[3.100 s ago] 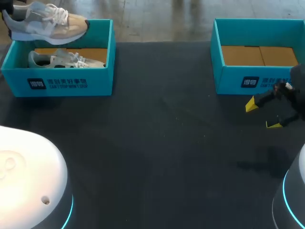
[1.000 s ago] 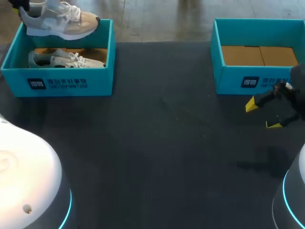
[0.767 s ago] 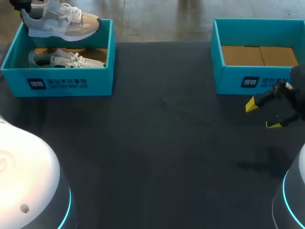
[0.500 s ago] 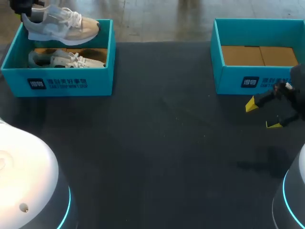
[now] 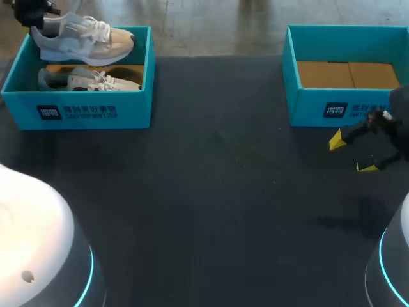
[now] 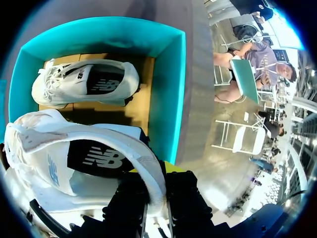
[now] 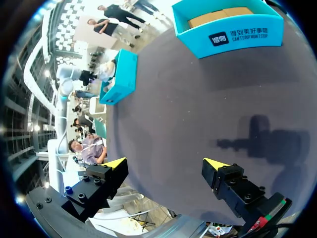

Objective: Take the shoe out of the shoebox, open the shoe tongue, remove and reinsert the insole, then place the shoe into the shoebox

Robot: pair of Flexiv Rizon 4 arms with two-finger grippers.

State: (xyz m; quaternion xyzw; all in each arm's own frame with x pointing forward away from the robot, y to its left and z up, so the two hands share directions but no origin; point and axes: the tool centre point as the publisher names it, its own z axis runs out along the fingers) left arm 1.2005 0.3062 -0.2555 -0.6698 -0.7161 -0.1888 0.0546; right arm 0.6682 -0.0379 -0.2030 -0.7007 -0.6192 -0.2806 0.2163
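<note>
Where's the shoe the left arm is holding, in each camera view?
Head view: held shoe over the left shoebox's far side.
Left wrist view: held shoe, heel pinched in the left gripper.
Right wrist view: too small to tell.
Shared landmark: the left shoebox.

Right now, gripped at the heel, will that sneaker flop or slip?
Probably light: the left gripper holds the shoe by its heel rim alone. It hangs near level, so likely stiff. The laces look floppy, might snag.

We see a white-and-beige lace-up sneaker point(image 5: 83, 39) hovering level over the rear of the open teal cardboard shoebox point(image 5: 77, 112) — toe toward our right — with a matching sneaker point(image 5: 89, 80) sitting upright inside.
</note>
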